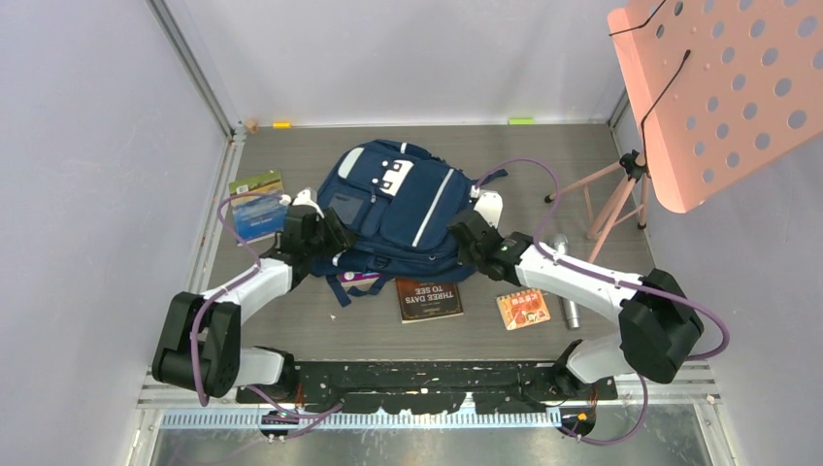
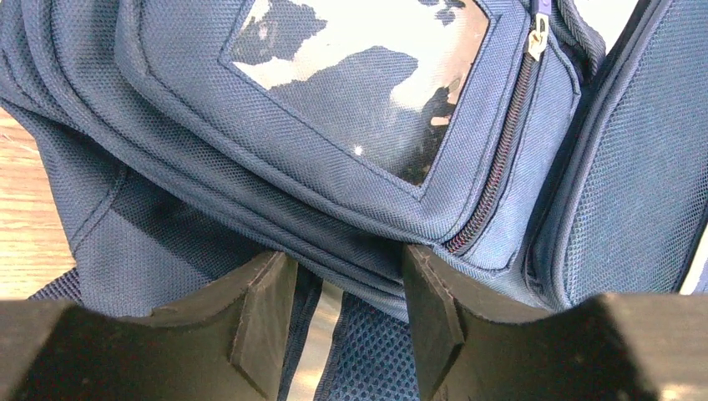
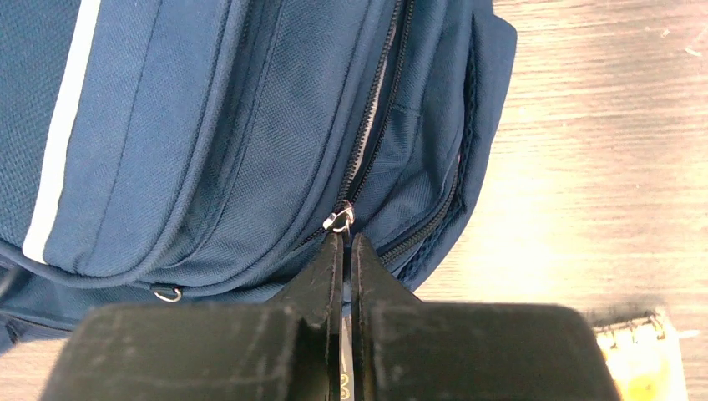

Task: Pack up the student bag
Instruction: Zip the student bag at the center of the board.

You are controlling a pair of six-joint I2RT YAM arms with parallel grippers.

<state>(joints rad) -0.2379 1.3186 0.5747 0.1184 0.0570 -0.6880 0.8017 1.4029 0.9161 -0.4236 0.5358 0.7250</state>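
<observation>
The student bag (image 1: 398, 209), navy blue with a white stripe and white patches, lies flat in the middle of the table. My left gripper (image 1: 325, 238) is at its lower left edge. In the left wrist view the gripper (image 2: 351, 271) has its jaws apart, with the bag (image 2: 351, 125) pressed against the fingertips and a mesh strap with a reflective stripe (image 2: 321, 334) in the gap. My right gripper (image 1: 468, 238) is at the bag's lower right side. In the right wrist view it (image 3: 346, 238) is shut on a zipper pull (image 3: 339, 219) of the bag (image 3: 209, 125).
A brown book (image 1: 429, 299), a small orange notebook (image 1: 523, 308) and a silver cylinder (image 1: 566, 282) lie in front of the bag. A green and blue book (image 1: 258, 204) lies at the left. A pink tripod (image 1: 621, 189) and pegboard (image 1: 723, 87) stand at the right.
</observation>
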